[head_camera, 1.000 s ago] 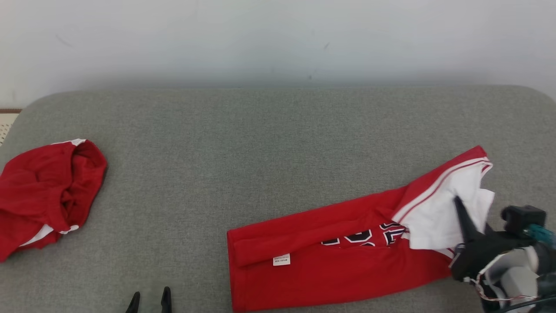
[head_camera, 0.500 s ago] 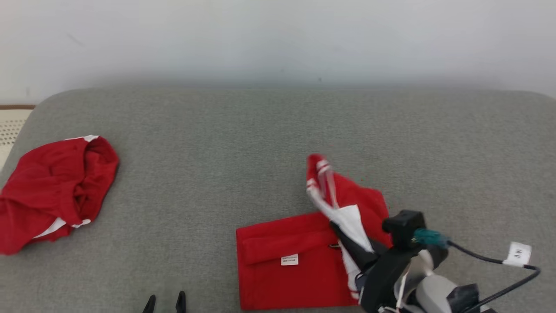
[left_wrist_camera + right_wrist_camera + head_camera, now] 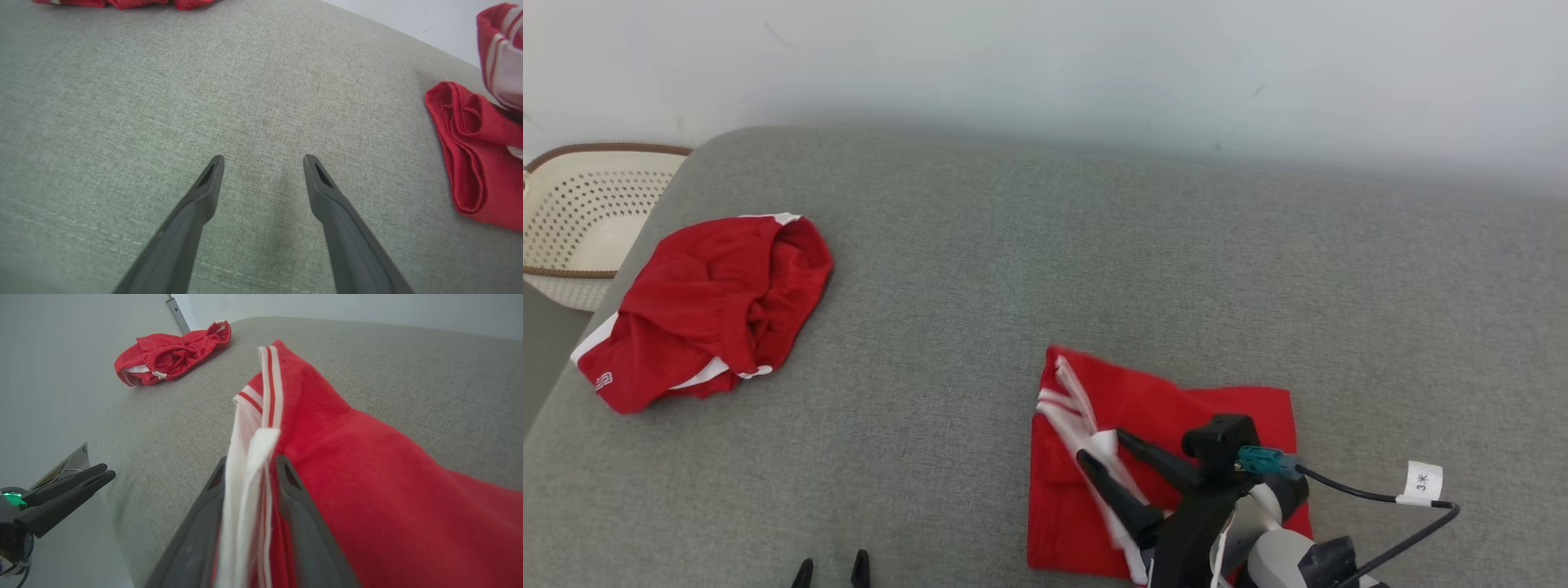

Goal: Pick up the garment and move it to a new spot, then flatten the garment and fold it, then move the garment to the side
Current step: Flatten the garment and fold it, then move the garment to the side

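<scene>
The garment [image 3: 1176, 408] is a red jersey with white striped trim, folded into a compact stack at the front right of the grey cushion [image 3: 1013, 245]. My right gripper [image 3: 1104, 447] sits on its left part, fingers parted, with the white striped edge [image 3: 249, 457] lying loosely between them. The red body [image 3: 367, 465] spreads to the right of the fingers. My left gripper [image 3: 832, 563] stands open and empty at the front edge, well left of the garment; its wrist view has the folded edge [image 3: 470, 163] at far right.
A second crumpled red garment [image 3: 711, 302] lies at the cushion's left end. A cream perforated basket [image 3: 580, 204] stands beyond the left edge. A white wall runs behind. Bare grey cushion lies between the two garments and at the back.
My right gripper carried the white striped end leftward over the red body, folding the jersey in half, and its jaws have parted. The head camera has turned left.
</scene>
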Robot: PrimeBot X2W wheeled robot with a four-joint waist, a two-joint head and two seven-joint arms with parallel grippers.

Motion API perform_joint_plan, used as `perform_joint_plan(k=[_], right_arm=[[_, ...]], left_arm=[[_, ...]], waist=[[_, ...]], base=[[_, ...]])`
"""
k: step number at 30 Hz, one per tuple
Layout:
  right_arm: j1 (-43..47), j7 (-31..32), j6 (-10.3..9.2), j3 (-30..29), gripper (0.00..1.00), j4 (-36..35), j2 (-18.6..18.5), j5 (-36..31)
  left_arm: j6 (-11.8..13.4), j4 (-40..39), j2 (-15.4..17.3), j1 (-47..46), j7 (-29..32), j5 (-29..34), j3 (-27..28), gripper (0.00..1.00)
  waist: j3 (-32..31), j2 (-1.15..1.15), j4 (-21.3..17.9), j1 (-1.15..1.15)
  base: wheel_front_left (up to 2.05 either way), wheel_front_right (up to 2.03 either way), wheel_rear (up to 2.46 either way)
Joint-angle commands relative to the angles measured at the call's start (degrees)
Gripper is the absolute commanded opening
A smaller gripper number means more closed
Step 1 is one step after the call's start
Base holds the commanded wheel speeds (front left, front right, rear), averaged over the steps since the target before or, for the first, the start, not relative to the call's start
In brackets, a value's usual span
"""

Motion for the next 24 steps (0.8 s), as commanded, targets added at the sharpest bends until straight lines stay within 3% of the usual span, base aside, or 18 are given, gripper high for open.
perform_joint_plan(k=[1,5,10,14,24], right_arm=[[-0.8,-1.0,-0.06,0.0,1.00,1.1,0.9,0.5],[-1.5,-4.7,-0.06,-2.5,1.00,1.7,1.1,2.4],[-0.5,-9.3,-0.06,-12.8,1.00,3.8,-1.2,3.8],[2.2,-10.1,-0.05,-17.8,1.00,7.3,-3.1,2.9],[5.8,-10.5,-0.05,-19.4,1.00,12.5,-2.1,5.2]], left_arm=[[-0.1,0.0,0.0,0.6,-0.1,0.0,0.6,1.00],[0.1,-0.7,0.0,0.7,-0.1,0.5,1.9,1.00],[0.3,-1.9,0.0,1.2,-0.1,1.0,2.9,1.00],[0.4,-2.7,0.0,1.3,-0.1,1.5,2.9,1.00],[0.3,-3.7,0.0,0.3,-0.1,1.9,2.1,1.00]], waist=[[0.2,0.00,0.7,0.00],[-0.1,0.00,0.1,0.00],[-1.0,0.00,-1.6,0.00],[-1.3,0.00,-2.7,0.00],[0.0,0.00,-2.2,0.00]], base=[[0.00,0.00,0.00],[0.00,0.00,0.00],[0.00,0.00,0.00],[0.00,0.00,0.00],[0.00,0.00,0.00]])
